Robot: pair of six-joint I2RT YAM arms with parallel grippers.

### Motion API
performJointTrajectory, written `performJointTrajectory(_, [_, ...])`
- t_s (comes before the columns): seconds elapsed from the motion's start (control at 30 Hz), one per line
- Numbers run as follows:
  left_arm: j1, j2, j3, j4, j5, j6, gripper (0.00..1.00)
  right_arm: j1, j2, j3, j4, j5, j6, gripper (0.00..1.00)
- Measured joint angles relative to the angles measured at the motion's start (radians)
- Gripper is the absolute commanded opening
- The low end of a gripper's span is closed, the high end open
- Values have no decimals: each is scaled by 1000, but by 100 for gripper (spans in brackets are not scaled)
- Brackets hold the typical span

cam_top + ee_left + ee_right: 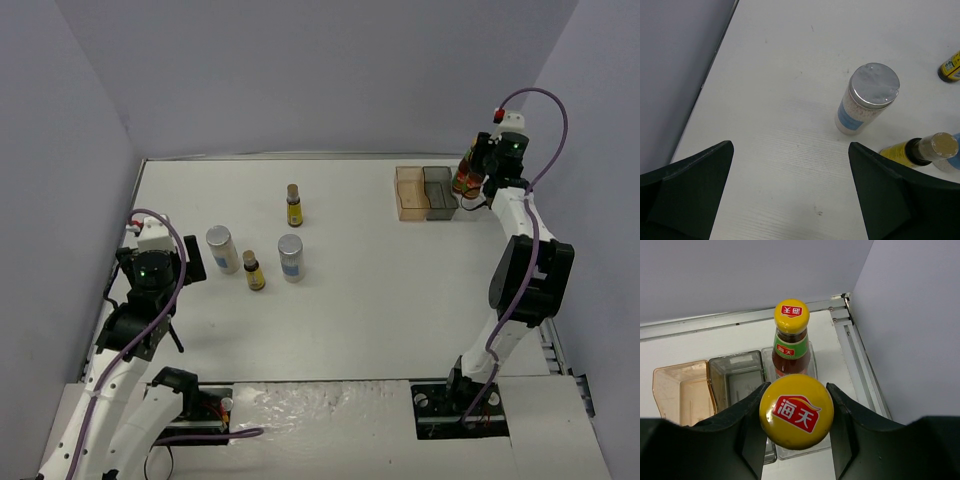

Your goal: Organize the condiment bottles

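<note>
My right gripper [796, 412] is shut on the yellow cap of a dark red bottle [796, 411] and holds it over the near end of the clear compartment. The second dark red bottle [791, 337] stands upright in that compartment's far end. In the top view both are at the tray's right end [466, 176]. Two silver-lidded shakers [221, 249] [290, 257] and two tiny yellow bottles [254, 271] [293, 206] stand on the table at left centre. My left gripper [790, 200] is open and empty, short of the left shaker [867, 102].
The tray has an orange [682, 390], a grey [737, 377] and a clear compartment; it sits at the back right by the table's metal edge [855, 355]. The left wall [675, 75] is close beside my left gripper.
</note>
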Motion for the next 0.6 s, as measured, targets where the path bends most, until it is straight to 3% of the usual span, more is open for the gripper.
performJointTrajectory(0.43, [0,9,-3,0,0,14,97,-12,99,3,20,0,-2,1])
performJointTrajectory(0.53, [0,8,-3,0,0,14,97,-13,112,3,23,0,-2,5])
performJointTrajectory(0.6, [0,8,-4,1,0,14,97,-13,118,-2,32,0,-2,17])
